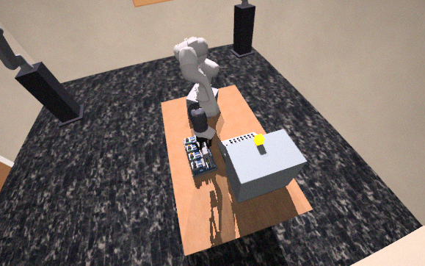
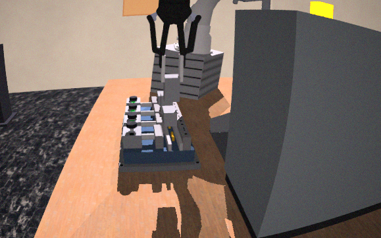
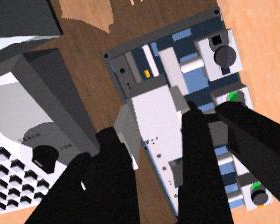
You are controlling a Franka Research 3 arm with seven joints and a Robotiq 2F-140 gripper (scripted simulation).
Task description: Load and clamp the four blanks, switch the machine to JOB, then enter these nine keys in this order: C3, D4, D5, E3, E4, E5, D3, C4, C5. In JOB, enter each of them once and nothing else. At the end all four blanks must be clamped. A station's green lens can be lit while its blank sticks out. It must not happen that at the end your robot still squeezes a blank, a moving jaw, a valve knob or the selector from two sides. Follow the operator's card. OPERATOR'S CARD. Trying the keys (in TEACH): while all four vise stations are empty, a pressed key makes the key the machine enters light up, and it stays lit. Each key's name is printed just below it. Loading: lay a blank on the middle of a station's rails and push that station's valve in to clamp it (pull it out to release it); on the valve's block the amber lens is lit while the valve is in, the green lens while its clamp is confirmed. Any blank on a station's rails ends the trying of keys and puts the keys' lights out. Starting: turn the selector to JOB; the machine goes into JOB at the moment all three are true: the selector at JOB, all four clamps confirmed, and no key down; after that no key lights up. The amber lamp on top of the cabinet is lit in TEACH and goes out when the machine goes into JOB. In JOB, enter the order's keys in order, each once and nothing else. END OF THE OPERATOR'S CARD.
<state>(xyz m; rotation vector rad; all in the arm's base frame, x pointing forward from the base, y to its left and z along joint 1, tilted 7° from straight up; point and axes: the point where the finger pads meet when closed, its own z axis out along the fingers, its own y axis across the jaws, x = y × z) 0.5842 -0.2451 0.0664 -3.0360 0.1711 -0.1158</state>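
Blue-grey steel on the nearer stretch of the counter [image 1: 175, 220] [image 2: 77, 197] [image 3: 271, 45], toward its right long edge, makes up the cabinet [image 1: 266, 158] [image 2: 334, 115] [image 3: 21, 17]; its top lamp [image 1: 259, 139] [image 2: 322, 10] is bright yellow. Nearer the left long edge sits the vise fixture [image 1: 205, 172] [image 2: 158, 157] [image 3: 163, 32]. The station nearest the counter's near edge has bare rails; another block [image 2: 170, 113] stands upright in the row behind it. Green shows at two of the valve blocks in the wrist view.

Above the fixture's farther part, the gripper [image 1: 205, 144] [image 2: 172, 73] [image 3: 154, 109] points down, closed on a pale grey blank [image 2: 172, 89]. That blank sits directly between the fingertips and reaches below them; its lower end seems close to the stations, though the overlap hides whether it touches. Farthest, the arm's ribbed base [image 1: 193, 99] [image 2: 179, 82] stands toward the counter's far edge.
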